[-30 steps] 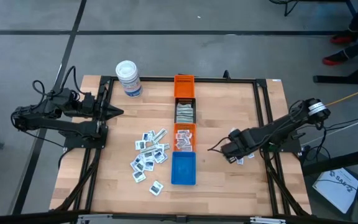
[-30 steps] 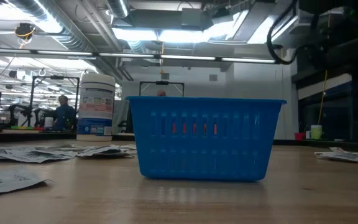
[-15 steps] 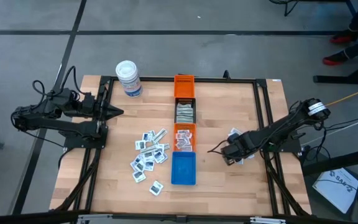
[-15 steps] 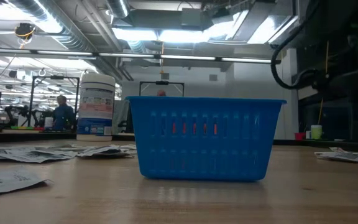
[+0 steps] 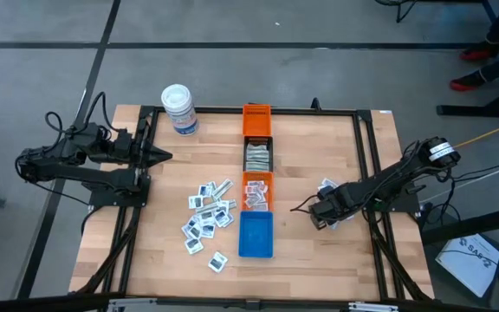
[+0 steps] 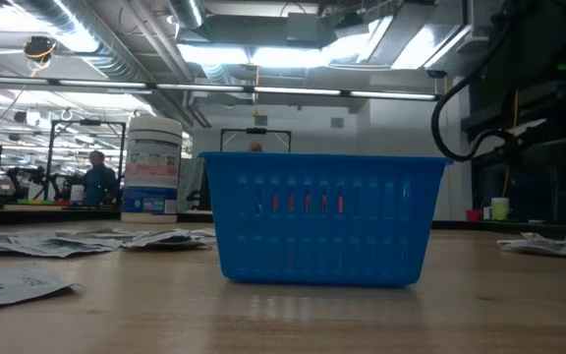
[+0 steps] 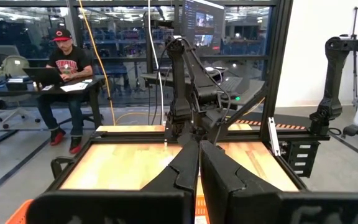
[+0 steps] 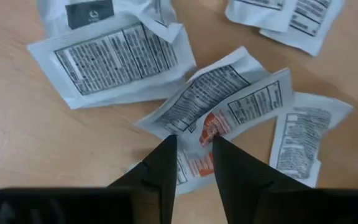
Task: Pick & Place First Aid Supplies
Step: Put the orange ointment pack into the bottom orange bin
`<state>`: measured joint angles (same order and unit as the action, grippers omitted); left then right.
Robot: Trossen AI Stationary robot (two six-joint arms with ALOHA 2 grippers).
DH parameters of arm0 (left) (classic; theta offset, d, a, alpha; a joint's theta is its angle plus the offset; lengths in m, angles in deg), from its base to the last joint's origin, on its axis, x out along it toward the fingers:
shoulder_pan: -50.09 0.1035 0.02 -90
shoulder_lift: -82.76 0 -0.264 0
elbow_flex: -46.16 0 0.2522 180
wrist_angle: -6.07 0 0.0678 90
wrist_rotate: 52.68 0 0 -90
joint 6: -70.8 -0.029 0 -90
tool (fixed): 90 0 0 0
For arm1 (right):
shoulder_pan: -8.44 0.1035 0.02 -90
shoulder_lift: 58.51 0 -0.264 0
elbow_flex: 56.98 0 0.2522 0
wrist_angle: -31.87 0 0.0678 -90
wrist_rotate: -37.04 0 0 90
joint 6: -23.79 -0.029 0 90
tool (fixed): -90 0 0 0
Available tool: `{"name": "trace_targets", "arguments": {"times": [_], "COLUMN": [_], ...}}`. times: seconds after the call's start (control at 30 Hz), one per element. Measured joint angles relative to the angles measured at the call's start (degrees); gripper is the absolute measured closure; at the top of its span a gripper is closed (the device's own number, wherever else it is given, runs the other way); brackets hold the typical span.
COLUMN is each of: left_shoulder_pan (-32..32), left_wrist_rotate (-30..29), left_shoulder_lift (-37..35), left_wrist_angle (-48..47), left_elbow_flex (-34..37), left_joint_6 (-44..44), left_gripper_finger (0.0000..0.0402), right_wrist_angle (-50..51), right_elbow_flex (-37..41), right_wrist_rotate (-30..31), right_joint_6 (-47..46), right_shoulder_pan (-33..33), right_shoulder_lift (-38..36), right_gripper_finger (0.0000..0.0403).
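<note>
The right gripper (image 5: 316, 214) is low over the right side of the wooden table (image 5: 319, 156), its tips pressed into a small heap of white packets (image 5: 327, 187), most of which the arm covers when seen from above. The right wrist view shows the heap best: its two dark fingers (image 8: 166, 158) stand a little apart with the crumpled edge of a packet with red print (image 8: 207, 134) between them, but whether they really pinch it or only rest on it cannot be told. Other packets around it run off the edge of that picture, and their print is too small to read. The left gripper (image 5: 165, 157) waits at the left edge of the table, fingers together with nothing between them. A larger scatter of packets (image 5: 208, 217) and a pale strip (image 5: 223, 185) lie left of centre, beside a row of bins down the middle: an orange bin (image 5: 256, 119), a black bin (image 5: 258, 157) with something pale inside, a second orange bin (image 5: 257, 191) holding packets, and a blue bin (image 5: 255, 234). A white tub (image 5: 179, 109) stands near the far left corner. At table level the blue bin hides the rest of the row, and the packets show only as thin flat edges. A seated person (image 7: 67, 74) works at a desk beyond the table.
</note>
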<state>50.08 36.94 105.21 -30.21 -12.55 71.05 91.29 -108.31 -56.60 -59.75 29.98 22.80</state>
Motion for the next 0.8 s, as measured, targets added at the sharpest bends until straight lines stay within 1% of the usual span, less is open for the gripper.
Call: {"name": "trace_targets", "arguments": {"times": [0.1,0.2,0.4,0.47,0.63,0.8], "left_shoulder_pan": [0.0,0.0,0.0,0.0,0.0,0.0], "left_wrist_rotate": [0.0,0.0,0.0,0.0,0.0,0.0], "left_shoulder_lift": [0.0,0.0,0.0,0.0,0.0,0.0], "left_wrist_angle": [0.0,0.0,0.0,0.0,0.0,0.0], "left_elbow_flex": [0.0,0.0,0.0,0.0,0.0,0.0], "left_joint_6": [0.0,0.0,0.0,0.0,0.0,0.0], "left_gripper_finger": [0.0389,0.0391,0.0389,0.039,0.0393,0.0394], "right_wrist_angle": [-0.6,-0.9,-1.0,-1.0,0.3,2.6], "right_elbow_flex": [0.3,0.2,0.3,0.3,-0.7,-3.1], "right_wrist_rotate": [0.6,0.7,2.4,2.8,3.6,4.5], "right_joint_6": [0.3,1.5,3.0,3.1,4.2,5.1], "right_shoulder_pan": [0.0,0.0,0.0,0.0,0.0,0.0], "right_shoulder_lift": [0.5,0.7,0.7,0.7,0.9,1.0], "right_gripper_finger": [0.0304,0.032,0.0382,0.0396,0.039,0.0399]}}
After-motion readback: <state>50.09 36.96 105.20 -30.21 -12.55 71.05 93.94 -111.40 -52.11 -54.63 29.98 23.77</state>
